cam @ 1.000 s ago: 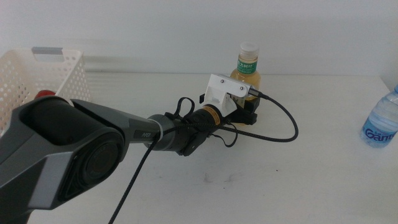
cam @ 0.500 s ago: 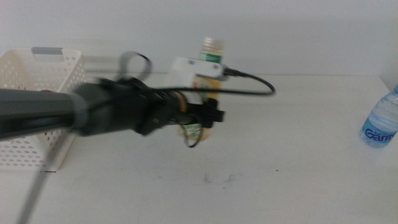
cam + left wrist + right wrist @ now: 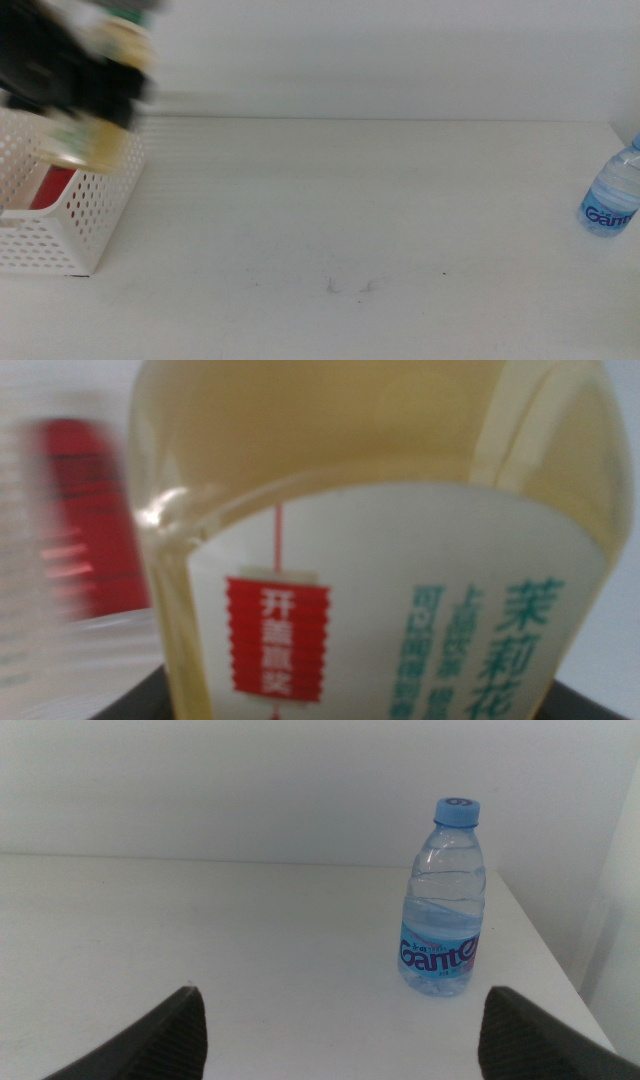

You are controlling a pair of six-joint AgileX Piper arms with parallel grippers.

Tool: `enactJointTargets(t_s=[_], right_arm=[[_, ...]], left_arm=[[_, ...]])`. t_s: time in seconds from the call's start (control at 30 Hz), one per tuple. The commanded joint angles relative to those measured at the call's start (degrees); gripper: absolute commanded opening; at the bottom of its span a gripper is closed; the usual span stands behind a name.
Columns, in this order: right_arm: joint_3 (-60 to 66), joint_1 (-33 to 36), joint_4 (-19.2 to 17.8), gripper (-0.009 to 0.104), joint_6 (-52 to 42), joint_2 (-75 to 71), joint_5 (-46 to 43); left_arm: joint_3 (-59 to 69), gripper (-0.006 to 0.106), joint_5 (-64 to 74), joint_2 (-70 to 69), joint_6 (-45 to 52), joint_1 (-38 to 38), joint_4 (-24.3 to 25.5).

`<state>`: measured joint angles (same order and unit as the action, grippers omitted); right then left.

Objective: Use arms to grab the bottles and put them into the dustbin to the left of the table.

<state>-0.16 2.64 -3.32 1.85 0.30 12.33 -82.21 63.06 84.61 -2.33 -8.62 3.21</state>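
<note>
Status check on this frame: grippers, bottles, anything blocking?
Left gripper holds juice bottle over dustbin. Right gripper open, facing water bottle. Nothing blocking.

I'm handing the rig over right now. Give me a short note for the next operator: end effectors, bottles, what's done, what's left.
Left end effector: shut on the yellow juice bottle, held over the dustbin at the table's left; motion blur, not yet released.
Right end effector: open, waiting, facing the water bottle.
Red can: already inside the dustbin.
Water bottle: upright near the right edge of the table, untouched.
Done: the can is binned and the juice bottle has been brought to the bin.
Left: drop the juice bottle in, then bin the water bottle.
</note>
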Motion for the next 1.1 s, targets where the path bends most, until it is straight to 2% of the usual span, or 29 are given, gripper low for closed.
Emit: enactJointTargets(t_s=[0.0, 0.13, 0.23, 0.37, 0.57, 0.63, 0.7, 0.9, 1.07], right_arm=[[0.16, -0.41, -0.6, 0.088, -0.24, -0.3, -0.72], [0.16, -0.41, -0.6, 0.088, -0.24, -0.3, -0.72], [0.16, -0.41, -0.6, 0.088, -0.24, -0.3, -0.72], [0.16, -0.41, -0.6, 0.088, -0.24, -0.3, -0.72], [0.16, -0.41, -0.6, 0.088, -0.24, -0.3, -0.72], [0.16, -0.41, -0.6, 0.088, -0.24, -0.3, -0.72], [0.16, -0.41, -0.6, 0.088, -0.24, -0.3, -0.72], [0.16, -0.41, -0.6, 0.088, -0.24, -0.3, -0.72], [0.16, -0.41, -0.6, 0.088, -0.24, -0.3, -0.72]], left_arm=[[-6.44, -0.002, 6.2, 1.37, 7.46, 8.47, -0.51], [-11.96, -0.002, 6.91, 7.98, 14.6, 20.49, -4.3], [-12.88, -0.002, 4.82, 12.41, 18.35, 25.04, -7.15], [-12.88, -0.002, 0.05, 17.73, 22.99, 26.97, -12.29], [-12.76, 0.002, -2.36, 24.31, 23.31, 26.3, -13.23], [-12.76, 0.01, -2.89, 25.63, 23.31, 26.18, -13.74], [-12.76, 0.025, -2.87, 26.58, 23.31, 26.18, -13.74], [-12.88, 0.094, -3.88, 26.67, 23.2, 26.18, -14.19], [-13.02, 0.094, -0.35, 21.91, 22.65, 25.15, -15.11]])
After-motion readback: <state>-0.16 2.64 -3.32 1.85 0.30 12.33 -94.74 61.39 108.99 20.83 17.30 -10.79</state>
